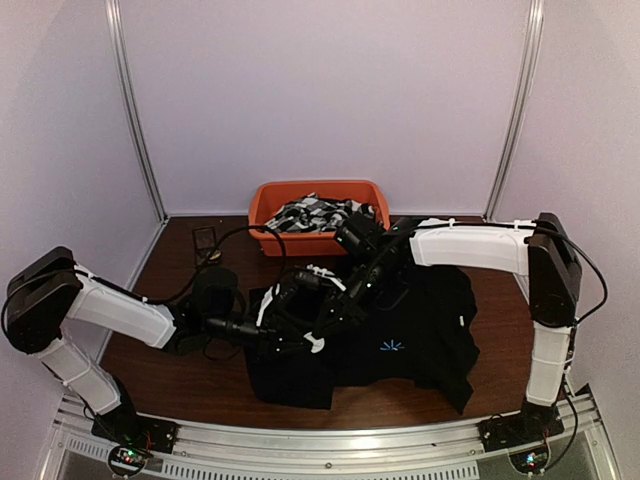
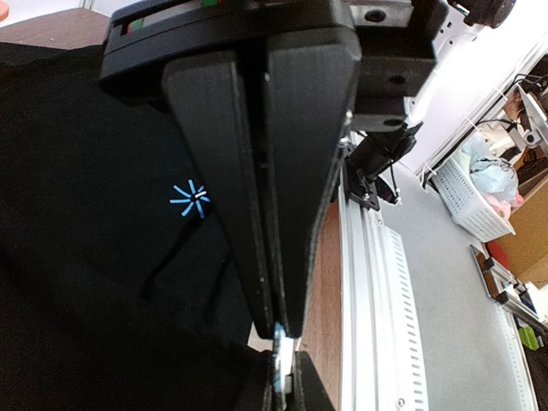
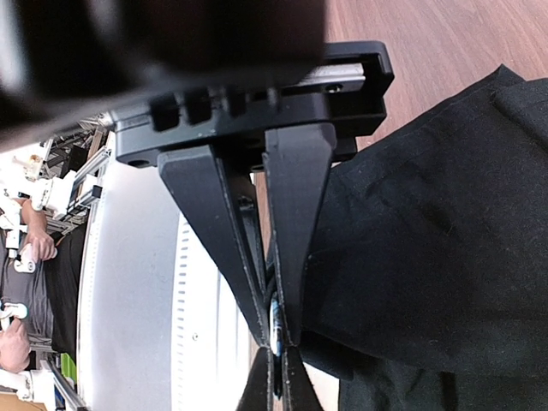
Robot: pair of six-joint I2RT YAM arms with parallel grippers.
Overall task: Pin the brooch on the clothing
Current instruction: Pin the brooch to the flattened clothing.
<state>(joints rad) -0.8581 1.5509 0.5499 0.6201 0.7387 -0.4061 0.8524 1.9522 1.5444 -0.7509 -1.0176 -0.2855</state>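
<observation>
Over the shirt [image 1: 430, 335], left gripper [image 2: 276, 330] and right gripper [image 3: 275, 332] tip to tip, both tight on the brooch [image 3: 274, 315].

The shirt [image 1: 425, 325] is plain black with 1 light-blue starburst [image 1: 392, 347]; the brooch [image 3: 275, 318] looks bluish-white; the bin [image 1: 262, 206] is orange, its fabrics [image 1: 316, 214] black-and-white patterned.

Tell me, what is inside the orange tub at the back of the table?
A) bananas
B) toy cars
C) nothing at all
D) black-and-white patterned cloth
D: the top view shows the orange tub filled with a heap of black-and-white patterned cloth.
</observation>
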